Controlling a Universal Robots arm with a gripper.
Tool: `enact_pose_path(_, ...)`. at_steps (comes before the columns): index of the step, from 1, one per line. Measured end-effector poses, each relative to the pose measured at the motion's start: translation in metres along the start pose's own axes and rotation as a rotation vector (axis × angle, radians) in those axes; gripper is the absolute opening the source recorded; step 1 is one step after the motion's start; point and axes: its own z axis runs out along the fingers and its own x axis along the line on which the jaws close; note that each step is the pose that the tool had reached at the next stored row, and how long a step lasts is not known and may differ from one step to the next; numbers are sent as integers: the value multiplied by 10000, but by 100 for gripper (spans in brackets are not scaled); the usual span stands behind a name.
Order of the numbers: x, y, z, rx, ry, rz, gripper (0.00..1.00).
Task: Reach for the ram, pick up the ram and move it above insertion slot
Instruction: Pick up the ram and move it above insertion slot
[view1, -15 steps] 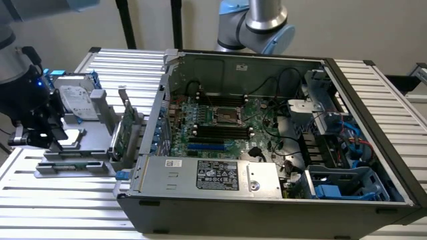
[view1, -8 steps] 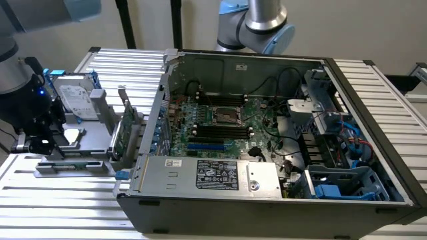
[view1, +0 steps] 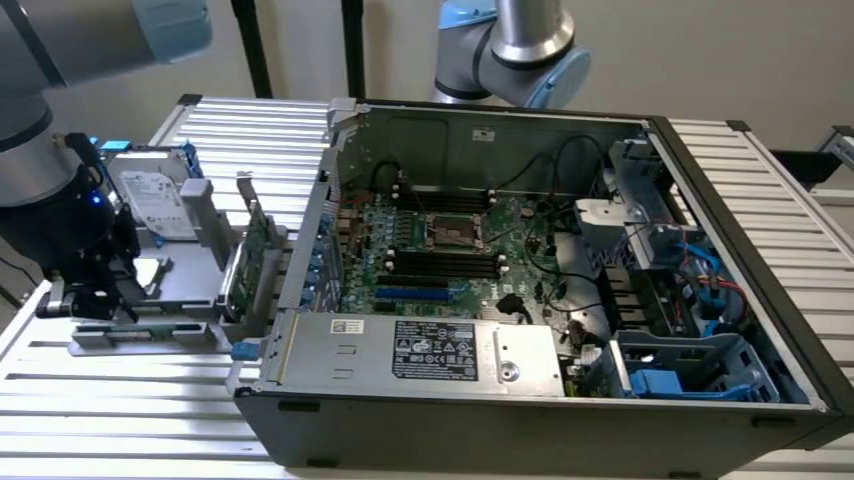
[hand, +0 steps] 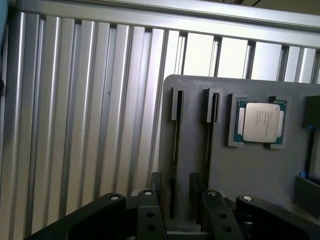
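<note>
Ribbed desk (hand: 75, 125) bears a grey tray (hand: 250, 175) where the hand (hand: 182, 215), jaws apart, hangs over the ram (hand: 176, 150); centring squarely astride it seems wise.

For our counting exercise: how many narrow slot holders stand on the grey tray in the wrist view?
2. One slot holder sits nearest the tray's edge; the other sits between it and the processor chip. More may be hidden out of frame.
</note>
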Motion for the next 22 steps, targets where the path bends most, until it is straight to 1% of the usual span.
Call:
enact_pose_path(6, 3, -21, 109, 0, 0, 2, 36)
enact_pose_path(22, 2, -28, 400, 0, -1, 4, 36)
